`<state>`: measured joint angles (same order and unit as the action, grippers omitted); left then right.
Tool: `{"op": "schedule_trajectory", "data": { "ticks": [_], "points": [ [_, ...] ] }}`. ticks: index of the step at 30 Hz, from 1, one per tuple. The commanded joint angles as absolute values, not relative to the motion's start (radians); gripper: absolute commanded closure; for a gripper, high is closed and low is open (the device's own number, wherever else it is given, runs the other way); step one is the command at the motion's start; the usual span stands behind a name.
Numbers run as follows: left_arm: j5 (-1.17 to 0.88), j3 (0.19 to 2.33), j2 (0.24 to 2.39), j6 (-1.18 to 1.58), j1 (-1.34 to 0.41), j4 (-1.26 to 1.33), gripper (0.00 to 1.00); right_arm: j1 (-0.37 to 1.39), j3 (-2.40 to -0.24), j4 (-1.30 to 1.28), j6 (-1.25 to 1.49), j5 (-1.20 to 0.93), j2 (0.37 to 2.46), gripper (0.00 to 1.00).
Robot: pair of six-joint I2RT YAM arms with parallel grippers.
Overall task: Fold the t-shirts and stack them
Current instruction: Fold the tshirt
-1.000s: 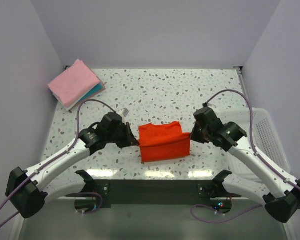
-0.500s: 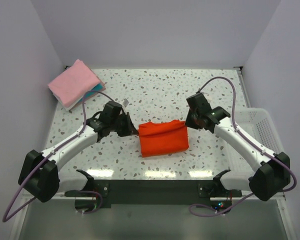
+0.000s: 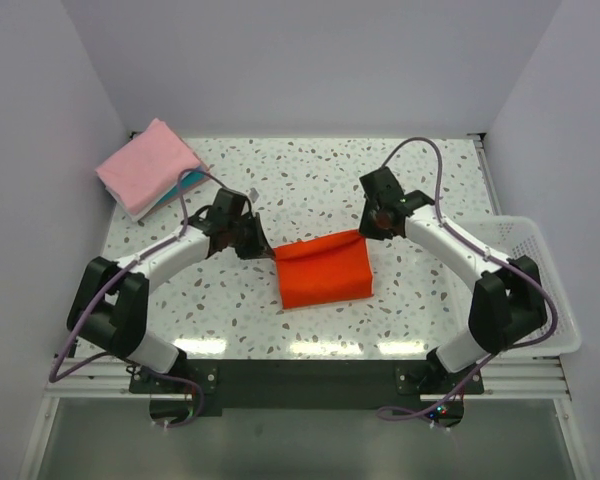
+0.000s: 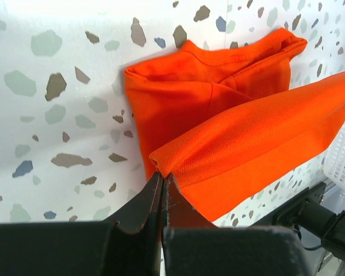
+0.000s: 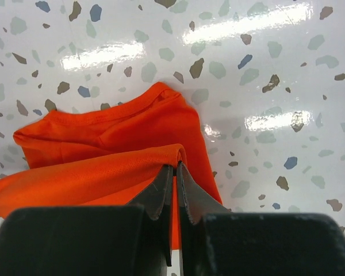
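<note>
A: Up in the far-left corner, folded pink t-shirt [image 3: 148, 165] sits on the teal one [image 3: 191, 183]
B: yep, then left gripper [image 3: 269, 252] pinches the orange-red t-shirt [image 3: 323, 274] by its left edge, right gripper [image 3: 366, 233] is clamped on the right edge

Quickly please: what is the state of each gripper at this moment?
The left gripper is shut on a lifted edge of the orange t-shirt.
The right gripper is shut on the same edge, at its other end.
</note>
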<state>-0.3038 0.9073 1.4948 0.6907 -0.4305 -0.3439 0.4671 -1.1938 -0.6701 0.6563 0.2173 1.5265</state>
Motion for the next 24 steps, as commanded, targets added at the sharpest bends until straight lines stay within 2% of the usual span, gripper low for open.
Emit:
{"op": "schedule_trajectory", "data": {
  "ticks": [1,11,14,15,17,18,19,22,24],
  "points": [
    [-0.287,0.962,1.542,0.630,-0.400,-0.339,1.00,0.440,-1.256,-0.646,0.614,0.276,1.560,1.00],
    [-0.337,1.006,1.675,0.604,-0.384,-0.273,1.00,0.428,-1.313,-0.673,0.606,0.293,1.654,1.00],
    [-0.333,1.014,1.689,0.607,-0.377,-0.250,0.88,0.426,-1.325,-0.680,0.601,0.290,1.674,1.00],
    [-0.330,1.019,1.690,0.610,-0.374,-0.247,0.71,0.425,-1.331,-0.680,0.598,0.291,1.678,1.00],
    [-0.325,1.034,1.686,0.614,-0.370,-0.248,0.48,0.423,-1.361,-0.692,0.588,0.281,1.692,0.76],
    [-0.324,1.038,1.680,0.611,-0.370,-0.255,0.30,0.423,-1.376,-0.698,0.577,0.276,1.693,0.63],
    [-0.313,1.043,1.665,0.609,-0.370,-0.259,0.24,0.423,-1.400,-0.706,0.569,0.262,1.684,0.44],
    [-0.308,1.028,1.631,0.603,-0.370,-0.249,0.15,0.425,-1.428,-0.706,0.534,0.265,1.648,0.30],
    [-0.325,0.987,1.599,0.607,-0.370,-0.212,0.13,0.426,-1.427,-0.701,0.503,0.238,1.603,0.29]
  ]
}}
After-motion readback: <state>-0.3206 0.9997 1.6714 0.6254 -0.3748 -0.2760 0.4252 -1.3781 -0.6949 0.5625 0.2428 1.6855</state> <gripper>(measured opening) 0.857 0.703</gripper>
